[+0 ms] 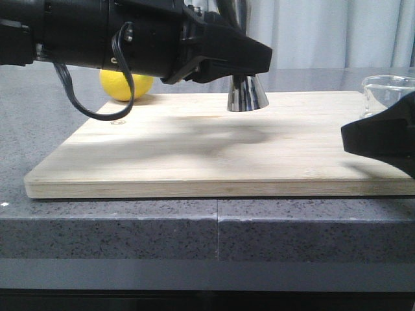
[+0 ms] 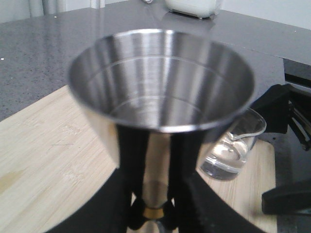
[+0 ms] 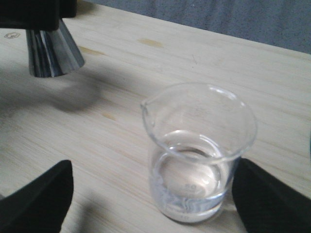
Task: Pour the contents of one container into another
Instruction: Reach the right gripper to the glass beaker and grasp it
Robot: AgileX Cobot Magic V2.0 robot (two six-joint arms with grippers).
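Beaker (image 3: pixel 201 155): thin, fragile, slippery glass, part-filled; at the cutting board's (image 1: pixel 194 162) 3 o'clock edge.
Hold: mid-wall.
My right end effector (image 3: pixel 146 204): wide, straddling it.
My left end effector (image 2: pixel 154 213): clamping the jigger's (image 2: pixel 160 82) waist.

Pale curtains (image 1: pixel 337 32) behind a speckled grey stone counter (image 1: pixel 130 227).

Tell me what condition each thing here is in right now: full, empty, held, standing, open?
Steel jigger: held upright above the board, top cup empty, waist between the left gripper's fingers.
Glass beaker: upright, partly filled with clear liquid, not held.
Left gripper: closed on the jigger.
Right gripper: open, either side of the beaker.
Lemon: lying behind the board.
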